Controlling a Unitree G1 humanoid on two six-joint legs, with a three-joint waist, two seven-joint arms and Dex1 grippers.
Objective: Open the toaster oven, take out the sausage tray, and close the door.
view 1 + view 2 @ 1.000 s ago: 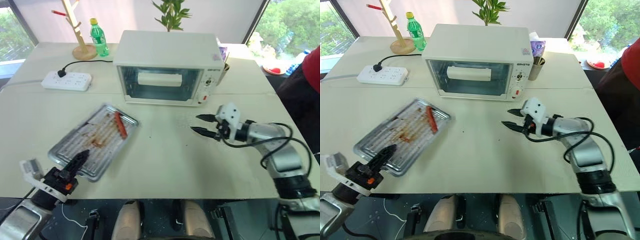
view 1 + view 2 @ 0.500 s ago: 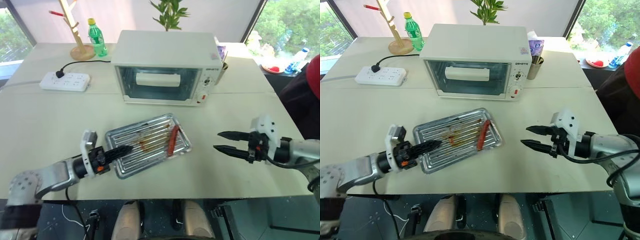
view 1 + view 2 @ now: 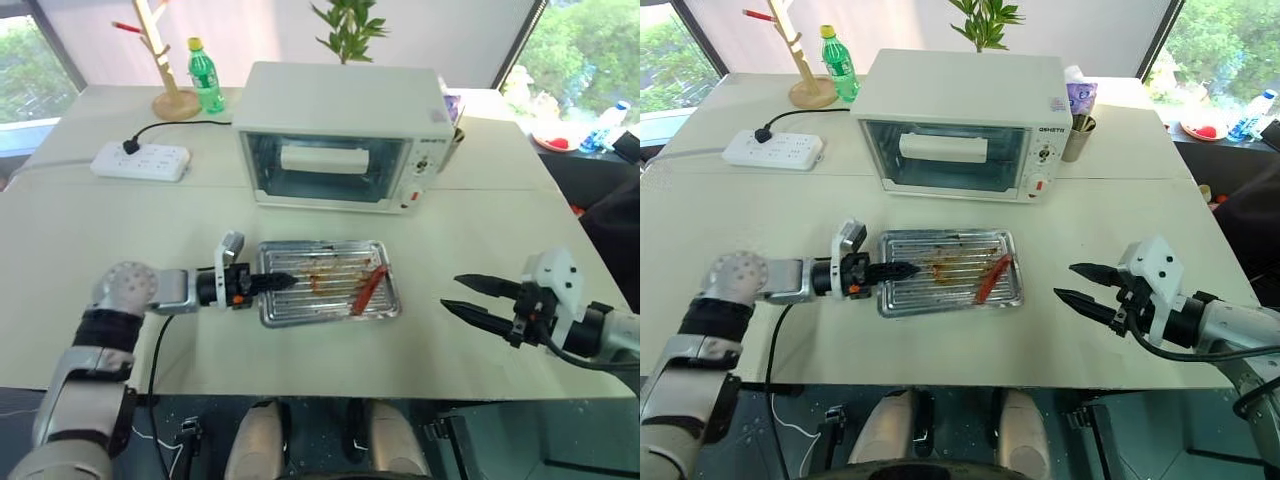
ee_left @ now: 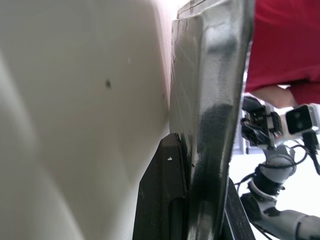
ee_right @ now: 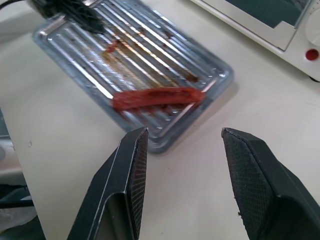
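- Head views: the left gripper [image 3: 268,284] pinches the left rim of the sausage tray [image 3: 330,310], which lies on the table [image 3: 120,240] before the shut toaster oven [image 3: 345,135].
- Left wrist view: the pinch covers only the tray's edge, so it could slip.
- Right wrist view: the right gripper [image 5: 182,165], parted and empty, points at the sausage [image 5: 157,97], which might roll if jolted.

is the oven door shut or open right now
Shut. The door stands upright, flush with the oven front; the tray lies on the table outside it.
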